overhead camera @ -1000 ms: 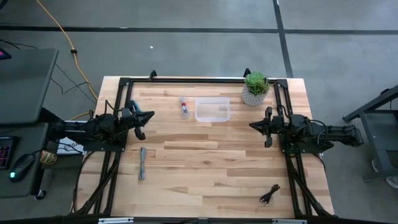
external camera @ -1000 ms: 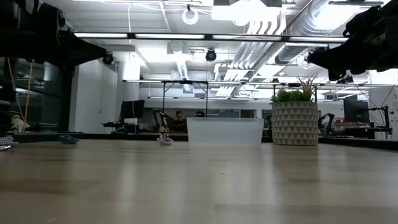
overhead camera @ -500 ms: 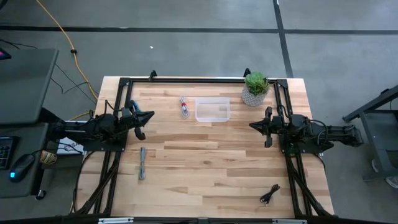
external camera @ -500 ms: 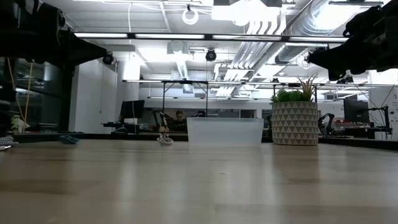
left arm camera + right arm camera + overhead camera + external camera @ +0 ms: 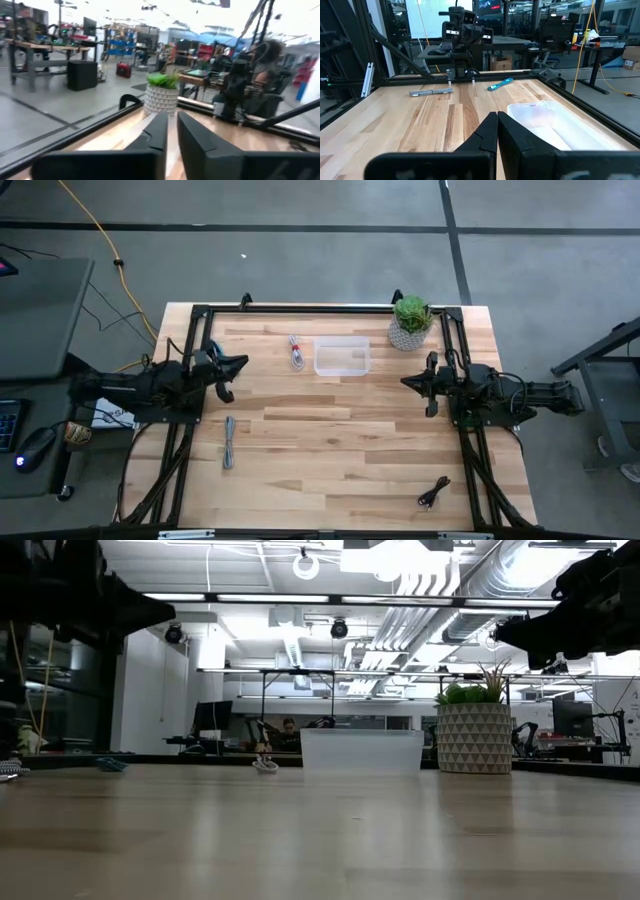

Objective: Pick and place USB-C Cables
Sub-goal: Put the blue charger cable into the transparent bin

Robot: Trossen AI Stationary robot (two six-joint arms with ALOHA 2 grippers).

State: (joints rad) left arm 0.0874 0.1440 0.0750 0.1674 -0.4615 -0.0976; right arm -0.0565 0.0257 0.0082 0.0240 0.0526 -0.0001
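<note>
I hold both grippers, left [image 5: 222, 376] and right [image 5: 428, 384], raised with jaws pressed together; whitish cable [image 5: 296, 351] beside the clear bin [image 5: 342, 356], blue-grey cable [image 5: 229, 443] and black cable [image 5: 433, 493] lie on the wooden surface [image 5: 330, 440].

Floor [image 5: 300, 260]: grey concrete, crossed by dark seam lines. A yellow cord [image 5: 95, 225] trails across it toward a dark side desk [image 5: 40, 310] at one edge. Ceiling [image 5: 400, 570]: exposed, with silver ducts [image 5: 450, 565] and long strip lights [image 5: 330, 600]. Background holds open workbenches [image 5: 40, 47], monitors [image 5: 212, 716] and a white column [image 5: 150, 690]. A person [image 5: 289, 728] sits at a far desk. Lighting is bright and even.
</note>
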